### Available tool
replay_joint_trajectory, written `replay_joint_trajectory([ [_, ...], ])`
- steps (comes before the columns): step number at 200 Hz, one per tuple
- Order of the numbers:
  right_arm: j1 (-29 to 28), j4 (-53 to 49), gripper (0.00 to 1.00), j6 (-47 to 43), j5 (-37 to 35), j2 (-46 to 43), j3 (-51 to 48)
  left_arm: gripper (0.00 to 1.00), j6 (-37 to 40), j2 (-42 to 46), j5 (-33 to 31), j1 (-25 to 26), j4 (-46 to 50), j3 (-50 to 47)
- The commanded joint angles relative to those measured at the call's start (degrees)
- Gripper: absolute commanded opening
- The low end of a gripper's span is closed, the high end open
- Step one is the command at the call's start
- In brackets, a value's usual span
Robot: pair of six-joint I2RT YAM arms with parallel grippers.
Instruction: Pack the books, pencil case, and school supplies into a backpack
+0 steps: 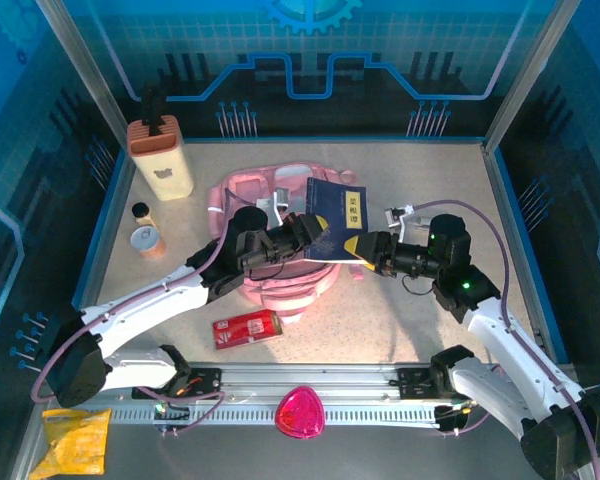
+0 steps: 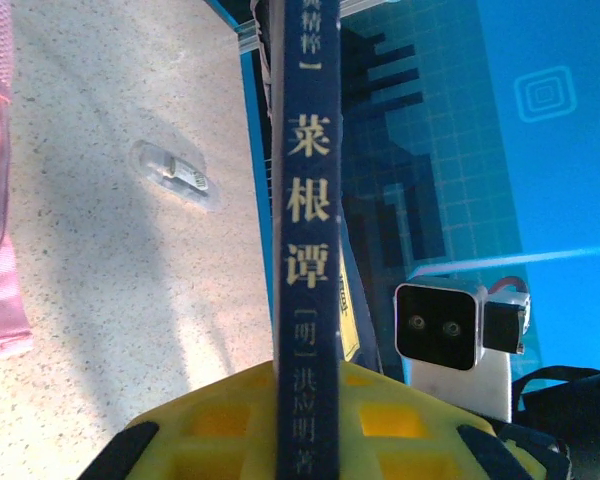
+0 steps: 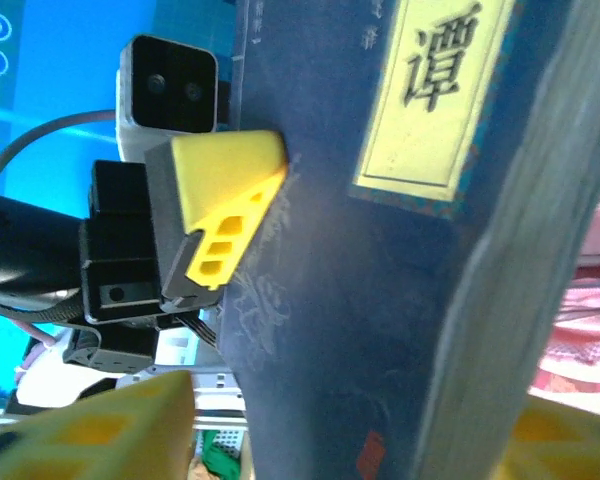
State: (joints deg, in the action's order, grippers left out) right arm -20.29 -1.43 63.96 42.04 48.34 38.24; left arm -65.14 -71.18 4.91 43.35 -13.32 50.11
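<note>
- While the left claw (image 1: 308, 235) pinches it tight, navy book (image 1: 338, 215) hangs tilted over pink backpack (image 1: 280, 288).
- Right claw (image 1: 361, 246) straddles book's lower corner, half-wide, gap on one side.
- Red pencil case (image 1: 246, 328) flat on table (image 1: 400, 320), near backpack.

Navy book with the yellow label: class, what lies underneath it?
The pink backpack lies under the navy book, pink edges showing around it. The book covers its middle, so its opening and contents are hidden.
</note>
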Motion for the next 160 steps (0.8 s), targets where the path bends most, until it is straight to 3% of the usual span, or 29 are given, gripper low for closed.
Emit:
replay_joint_trajectory([
  [1,-0.35,0.91,0.45,-0.9,1.38,0.16,-0.48,0.0,2.81,1.47,-1.92,0.31,2.15,-0.54],
  [45,0.16,-0.74,0.14,-2.9,0.89,0.74,-0.06,0.0,4.78,2.15,-2.65,0.37,5.56,-0.35],
  [68,0.89,-4.09,0.0,-5.1,0.13,0.75,0.82,0.18,7.28,2.45,-2.28,0.33,10.06,0.87],
  [83,1.8,-7.35,0.0,-7.36,-0.58,0.13,1.27,0.37,10.45,3.85,-2.3,0.33,13.91,1.56],
  [99,3.17,-12.88,0.0,-11.2,-2.51,-0.97,1.84,0.5,16.98,5.41,-4.03,0.18,22.79,3.9],
  [129,6.47,-22.74,0.0,-17.59,-5.46,-4.29,2.63,0.64,31.87,5.6,-10.16,-0.04,43.4,12.27],
  [160,9.23,-31.35,0.0,-22.29,-9.23,-7.2,2.72,0.71,45.47,3.09,-16.11,-0.29,52.61,16.57],
])
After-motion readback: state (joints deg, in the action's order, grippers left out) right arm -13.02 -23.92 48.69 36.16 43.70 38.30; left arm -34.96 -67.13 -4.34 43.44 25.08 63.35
